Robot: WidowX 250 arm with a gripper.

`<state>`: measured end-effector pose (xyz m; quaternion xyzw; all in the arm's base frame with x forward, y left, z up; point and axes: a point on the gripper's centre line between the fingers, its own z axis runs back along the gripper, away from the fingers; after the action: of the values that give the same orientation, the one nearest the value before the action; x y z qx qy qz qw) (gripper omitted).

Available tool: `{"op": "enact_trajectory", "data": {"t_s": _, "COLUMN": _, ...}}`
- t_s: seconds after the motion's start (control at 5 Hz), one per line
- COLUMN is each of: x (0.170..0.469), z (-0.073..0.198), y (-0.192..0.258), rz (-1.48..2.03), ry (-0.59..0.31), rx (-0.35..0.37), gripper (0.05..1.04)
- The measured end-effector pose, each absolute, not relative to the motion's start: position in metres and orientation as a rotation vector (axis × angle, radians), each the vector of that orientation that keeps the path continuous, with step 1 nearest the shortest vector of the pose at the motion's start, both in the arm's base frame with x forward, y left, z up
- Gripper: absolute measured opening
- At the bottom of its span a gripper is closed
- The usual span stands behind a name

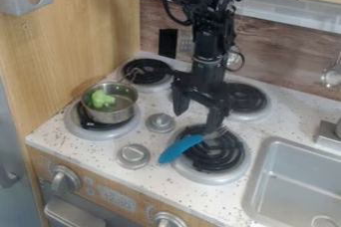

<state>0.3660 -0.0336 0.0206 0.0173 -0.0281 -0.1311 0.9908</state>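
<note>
- As the arm comes down from the top of the view, its claw hangs over the stove area, open wide, with the 2 fingers well apart and nothing gripped between them.
- The fork lies across the left side of the front right burner, its blue handle toward the lower left and its metal tines toward the upper right. The claw's right-hand finger, as seen in the view, is at the metal end; whether they touch, the view cannot tell.
- A metal pot stands upright on the front left burner, with green toy broccoli inside.
- Behind these are 2 more burners, 1 at the back left and 1 at the back right.
- Between the left and right burners, 2 gray knobs sit on the speckled surface.
- A gray sink is set in at the lower right.
</note>
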Motion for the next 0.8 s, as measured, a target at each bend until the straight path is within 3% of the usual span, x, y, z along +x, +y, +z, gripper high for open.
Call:
{"op": "enact_trajectory", "data": {"t_s": 0.2, "x": 0.359, "z": 0.005, "y": -0.032, "rz": -0.262, "ry": -0.01, "rx": 0.034, "gripper": 0.999}}
{"op": "enact_trajectory", "data": {"t_s": 0.8, "x": 0.381, "z": 0.016, "y": 0.031, "rz": -0.097, "ry": -0.024, "rx": 0.039, "gripper": 0.999}}
